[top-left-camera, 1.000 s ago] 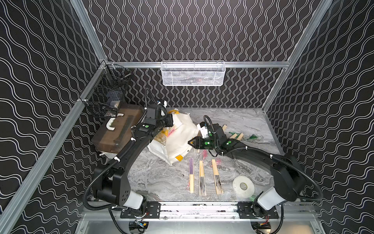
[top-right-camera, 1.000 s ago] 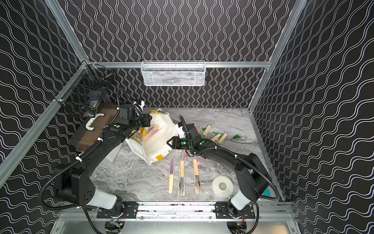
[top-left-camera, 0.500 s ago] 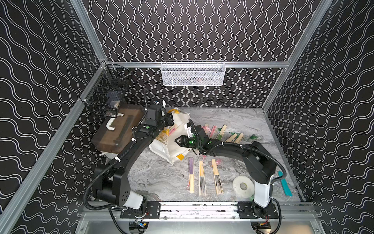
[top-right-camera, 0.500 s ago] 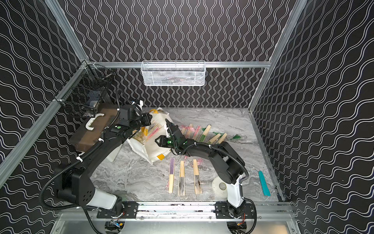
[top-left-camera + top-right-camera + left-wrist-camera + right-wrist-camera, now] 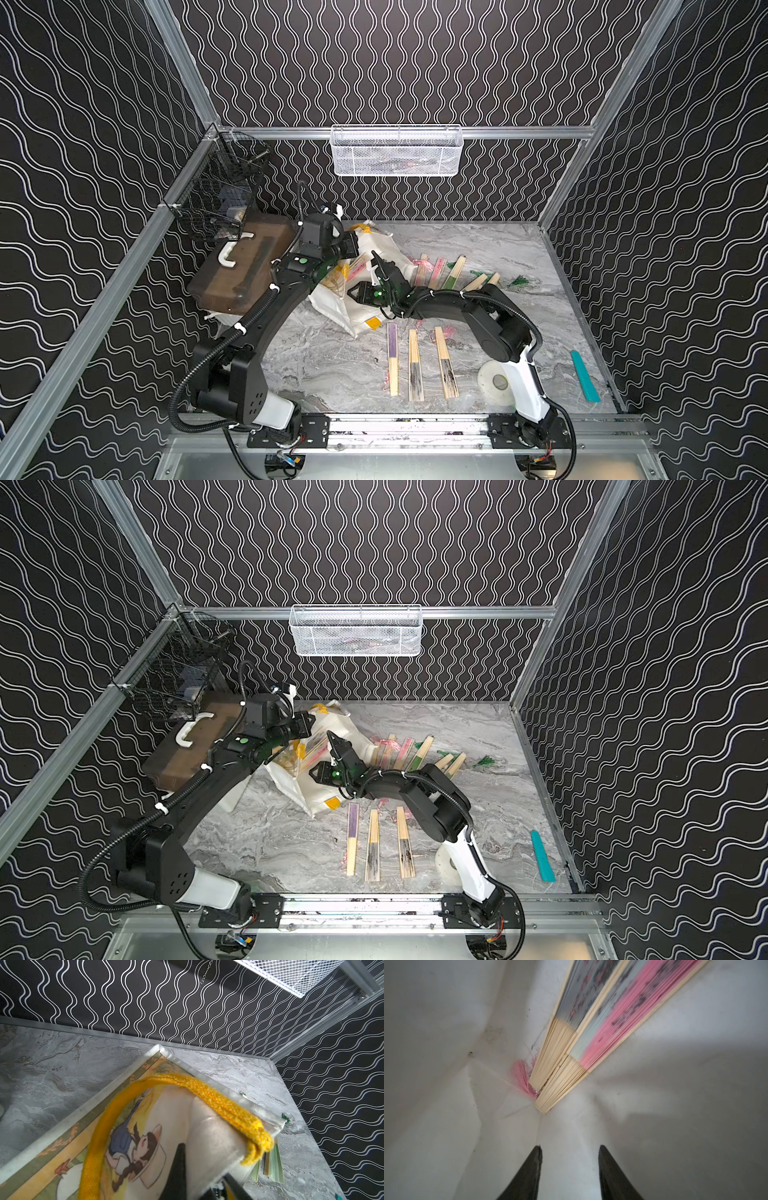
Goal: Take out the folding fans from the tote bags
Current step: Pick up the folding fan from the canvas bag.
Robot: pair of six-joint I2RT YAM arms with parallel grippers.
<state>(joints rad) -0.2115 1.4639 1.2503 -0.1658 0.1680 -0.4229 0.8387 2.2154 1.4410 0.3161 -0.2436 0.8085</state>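
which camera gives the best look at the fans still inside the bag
The right wrist view: it looks straight into the bag and shows two fans lying side by side, ribs and pink tassel clear. Both top views catch only slivers at the bag's mouth. The left wrist view shows just the bag's printed outside.

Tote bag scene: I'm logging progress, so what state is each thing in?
Tote bag, slumped, rim pinched.
Left gripper, shut on the rim.
Right gripper, fingers open, empty, inside the bag.
Two fans in the bag, closed, not yet out.
Three front fans, closed, lying flat.
Rear fans, closed, already out.
Brown-lidded box, lid on.
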